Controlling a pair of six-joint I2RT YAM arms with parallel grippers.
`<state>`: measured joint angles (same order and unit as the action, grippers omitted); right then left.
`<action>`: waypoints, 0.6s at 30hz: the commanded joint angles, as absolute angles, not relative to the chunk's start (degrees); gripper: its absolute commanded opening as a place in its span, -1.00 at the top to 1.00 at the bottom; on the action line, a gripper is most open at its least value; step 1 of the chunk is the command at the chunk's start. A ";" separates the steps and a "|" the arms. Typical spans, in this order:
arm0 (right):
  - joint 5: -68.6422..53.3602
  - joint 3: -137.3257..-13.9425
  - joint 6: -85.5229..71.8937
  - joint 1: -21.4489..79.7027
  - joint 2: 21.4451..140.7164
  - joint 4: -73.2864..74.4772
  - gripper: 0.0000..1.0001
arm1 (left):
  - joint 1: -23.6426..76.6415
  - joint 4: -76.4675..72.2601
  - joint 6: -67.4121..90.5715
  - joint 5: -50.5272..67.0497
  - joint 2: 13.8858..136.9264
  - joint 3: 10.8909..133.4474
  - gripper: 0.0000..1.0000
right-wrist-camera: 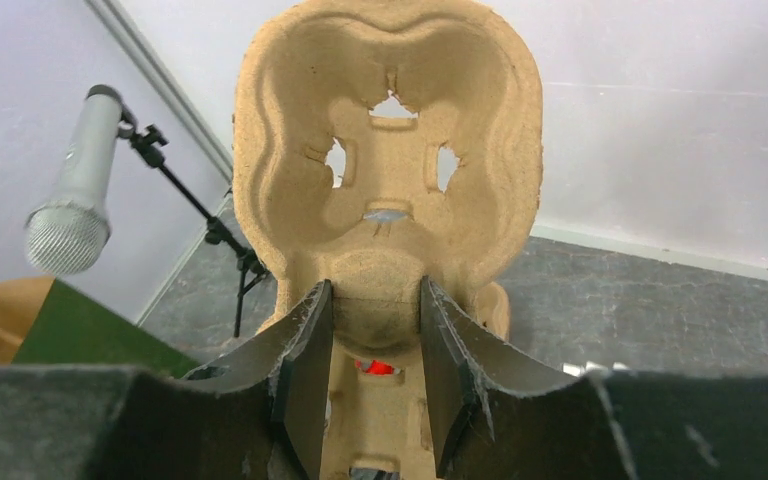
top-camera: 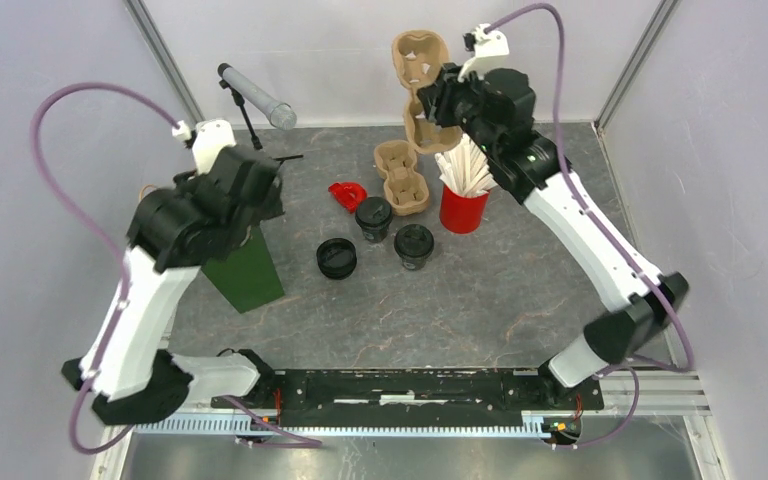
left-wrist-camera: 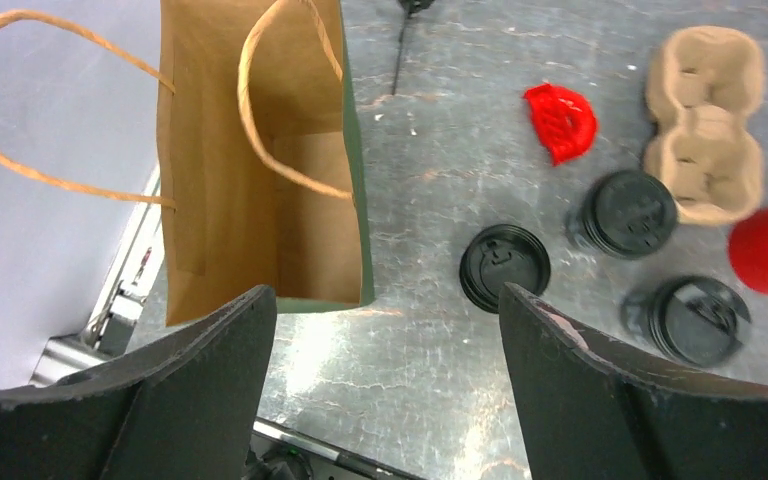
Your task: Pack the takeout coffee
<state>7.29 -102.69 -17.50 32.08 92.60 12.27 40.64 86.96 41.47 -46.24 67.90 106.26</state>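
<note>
Clamping a cardboard carrier upright, raised behind the red cup, the right gripper hides part of its middle, while the left gripper gapes empty left of that cup, two lidded coffees and a low round black item between.

The grey desk carries a green bag at centre left, two black-lidded cups and a low round black item mid-frame, a red lid, a carrier and a red cup above them, a mic stand upper left.
</note>
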 commanded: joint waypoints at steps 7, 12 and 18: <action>6.01 -85.22 -19.14 31.84 76.48 7.57 0.19 | 25.65 89.06 40.55 -40.96 70.96 102.90 -0.91; 6.63 -86.94 -17.74 31.82 74.55 10.36 0.19 | 22.88 82.12 38.08 -36.48 70.46 95.64 -0.89; 5.74 -87.98 -17.09 31.87 73.62 12.90 0.19 | 20.32 74.85 34.10 -35.12 69.57 89.44 -0.59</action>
